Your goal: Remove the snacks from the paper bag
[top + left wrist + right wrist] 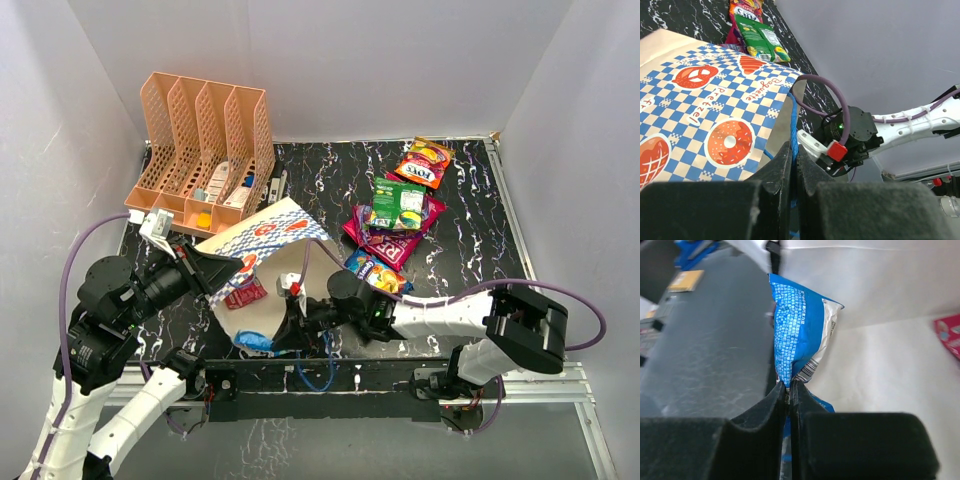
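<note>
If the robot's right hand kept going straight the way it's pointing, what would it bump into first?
Probably the cream inner wall of the paper bag. The right hand is shut on a blue snack pouch that sticks out in front, so the pouch would touch it first. Depth is unclear.

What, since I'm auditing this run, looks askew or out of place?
The paper bag lies tipped on its side, its rim clamped in the left pincer. The right pincer pinches a blue pouch by its edge at the bag's mouth. Nothing looks spilled or torn.
</note>
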Controlling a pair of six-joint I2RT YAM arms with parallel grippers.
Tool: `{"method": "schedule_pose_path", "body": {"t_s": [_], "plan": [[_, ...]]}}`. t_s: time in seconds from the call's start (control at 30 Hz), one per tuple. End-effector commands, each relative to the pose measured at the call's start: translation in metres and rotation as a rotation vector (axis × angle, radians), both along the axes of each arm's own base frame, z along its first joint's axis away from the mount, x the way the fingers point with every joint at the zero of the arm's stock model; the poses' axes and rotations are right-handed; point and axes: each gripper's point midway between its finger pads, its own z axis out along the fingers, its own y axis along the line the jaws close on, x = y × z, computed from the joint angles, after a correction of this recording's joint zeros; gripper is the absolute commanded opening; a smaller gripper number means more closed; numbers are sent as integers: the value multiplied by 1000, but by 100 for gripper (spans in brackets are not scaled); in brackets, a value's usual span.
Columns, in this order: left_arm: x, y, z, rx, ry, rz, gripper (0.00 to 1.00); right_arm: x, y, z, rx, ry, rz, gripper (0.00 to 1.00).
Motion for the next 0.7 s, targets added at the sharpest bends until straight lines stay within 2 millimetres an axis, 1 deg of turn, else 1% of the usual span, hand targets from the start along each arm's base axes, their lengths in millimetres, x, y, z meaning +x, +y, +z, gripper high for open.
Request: {"method": "schedule_pose_path", "body": {"t_s": [0.0,0.03,0.1,0.17,0.2,0.27,0.33,0.4,0.43,0.5,0.57,0.6,0.67], "plan": [[1,2,5,-2,-11,17,0,-39,0,66,123,27,238,7],[1,3,4,-2,-9,21,0,-36,2,71,107,25,225,7],[1,5,3,-1,-5,31,0,-25,1,73,42,-4,162,7],[1,7,3,1,-3,41,0,-11,-5,73,-22,-69,85,7],[1,7,2,3,-3,45,0,-3,-10,72,-61,-116,38,7],[1,9,3,8,-5,51,0,30,-27,75,-138,-222,-141,7],[3,9,3,16,-7,55,0,49,-48,82,-181,-332,-246,7],[5,9,3,23,-8,56,0,69,-72,95,-200,-422,-375,7],[6,8,3,25,-8,57,0,79,-88,105,-188,-465,-455,7],[7,8,2,27,-10,58,0,97,-116,119,-166,-535,-608,7],[9,8,1,29,-6,59,0,117,-147,134,-119,-563,-808,7],[9,7,0,29,-3,59,0,126,-164,143,-83,-550,-926,7],[10,7,-2,31,1,59,0,138,-192,151,-31,-523,-1103,7]]}}
